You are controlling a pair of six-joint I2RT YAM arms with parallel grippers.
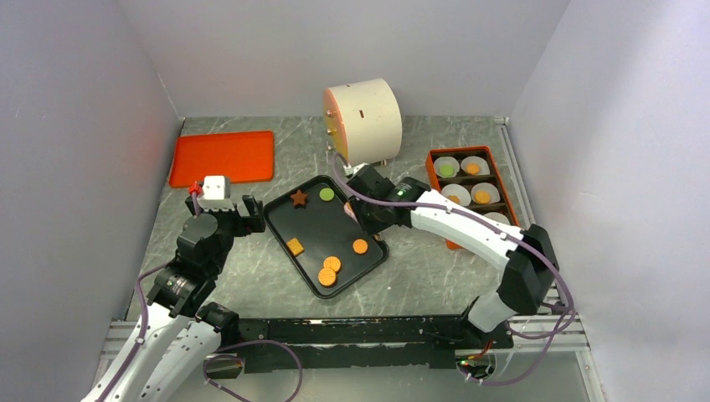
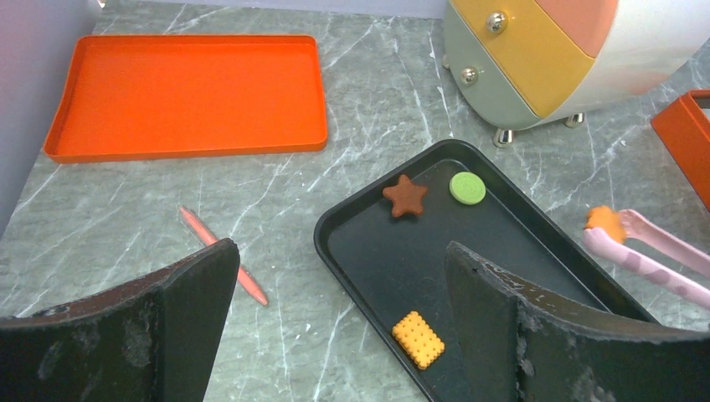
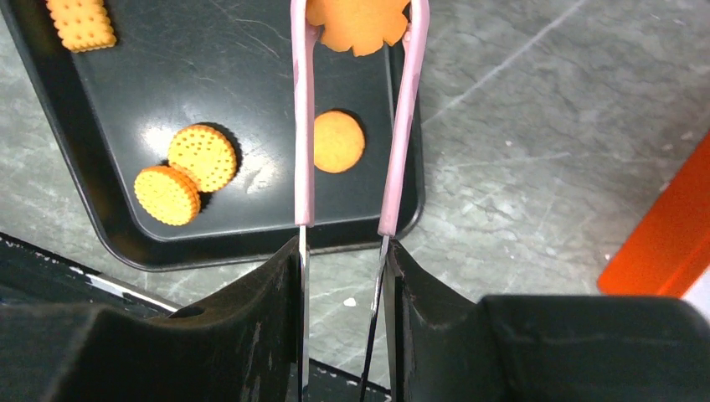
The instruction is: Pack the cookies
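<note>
An orange flower-edged cookie (image 3: 356, 25) is pinched between the tips of pink tongs (image 3: 303, 134), over the right rim of a black tray (image 3: 109, 226). The right end effector (image 3: 343, 251) is closed on the tongs' handles. On the tray lie a brown star (image 1: 299, 198), a green round (image 1: 326, 194), an orange square (image 1: 295, 246) and three orange rounds (image 1: 332, 263), two of them overlapping. To the right, an orange box (image 1: 433, 167) holds white liners (image 1: 484, 162), several with a small round piece inside. The left end effector (image 2: 339, 251) hovers wide open by the tray's left side, holding nothing. An orange tray (image 1: 222, 157) sits far left on the grey worktop (image 1: 419, 276).
</note>
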